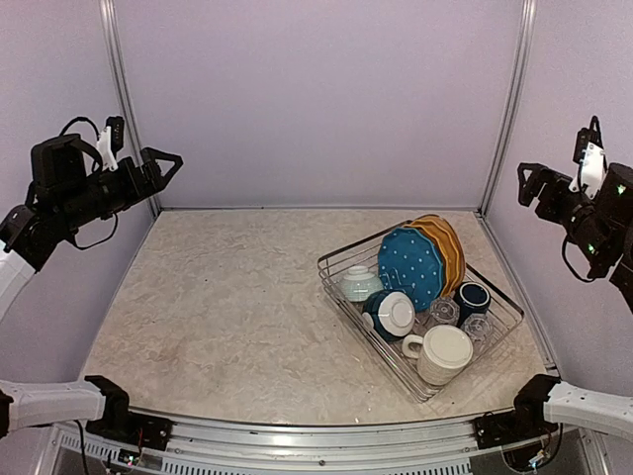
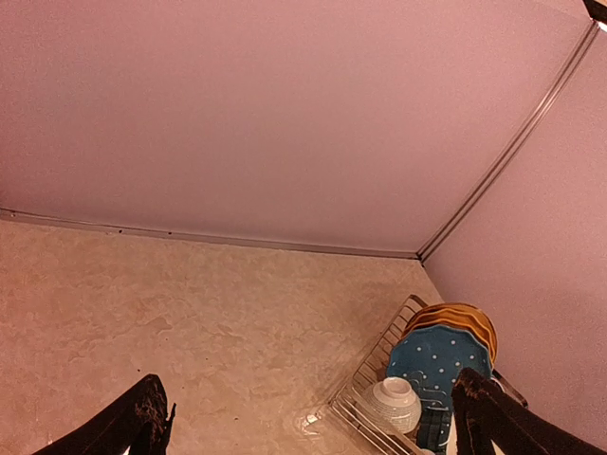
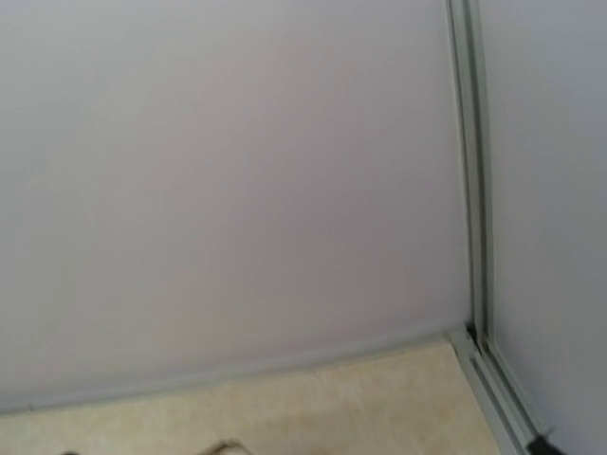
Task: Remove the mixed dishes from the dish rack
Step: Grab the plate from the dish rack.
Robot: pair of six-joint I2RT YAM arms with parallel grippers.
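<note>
The silver wire dish rack [image 1: 346, 302] sits on the table right of centre. It holds an upright blue dotted plate [image 1: 410, 265], orange plates [image 1: 447, 245] behind it, a pale bowl [image 1: 359, 284], a dark-blue bowl [image 1: 391, 314], a navy mug [image 1: 472, 297], two clear glasses [image 1: 444, 311] and a large cream mug [image 1: 442, 353]. My left gripper [image 1: 163, 163] is raised high at the far left, open and empty. My right gripper [image 1: 529, 183] is raised high at the far right, open and empty. The left wrist view shows the rack [image 2: 370, 374], blue plate [image 2: 436, 355] and pale bowl [image 2: 394, 403] beyond my spread gripper [image 2: 313, 398].
The beige marbled tabletop [image 1: 227, 297] stretches left of the rack. Pale walls with metal corner posts [image 1: 499, 119] close in the back and sides. The right wrist view shows only the wall and a back corner of the table [image 3: 379, 398].
</note>
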